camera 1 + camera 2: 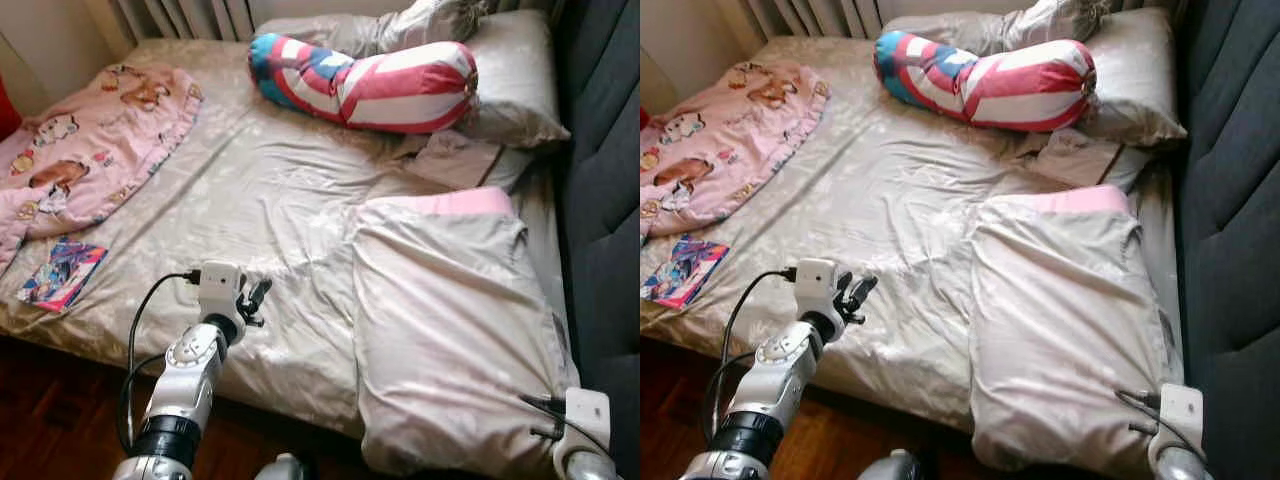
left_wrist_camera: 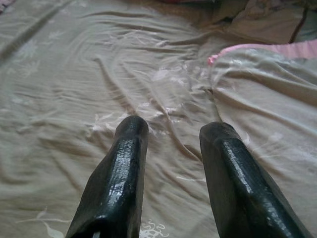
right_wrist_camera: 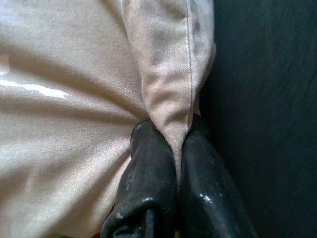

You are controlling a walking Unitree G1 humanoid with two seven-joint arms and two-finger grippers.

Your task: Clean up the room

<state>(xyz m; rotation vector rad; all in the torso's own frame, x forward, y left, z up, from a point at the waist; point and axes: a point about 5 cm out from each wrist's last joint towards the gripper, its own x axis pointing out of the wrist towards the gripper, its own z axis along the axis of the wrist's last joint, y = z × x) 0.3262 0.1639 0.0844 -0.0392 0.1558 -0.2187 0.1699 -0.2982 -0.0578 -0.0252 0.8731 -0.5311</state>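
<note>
Right wrist view: right gripper (image 3: 171,148) pinches corner of beige cover (image 1: 450,320), beside dark headboard (image 1: 600,200). Left gripper (image 1: 253,300), fingers parted, empty, hovers beside cover's other edge. Advice: pull evenly, keep pinch firm.

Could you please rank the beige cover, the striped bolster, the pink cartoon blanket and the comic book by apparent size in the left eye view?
1. Beige cover, though it lies nearest the camera.
2. Pink cartoon blanket, though it is cropped.
3. Striped bolster.
4. Comic book.
</note>
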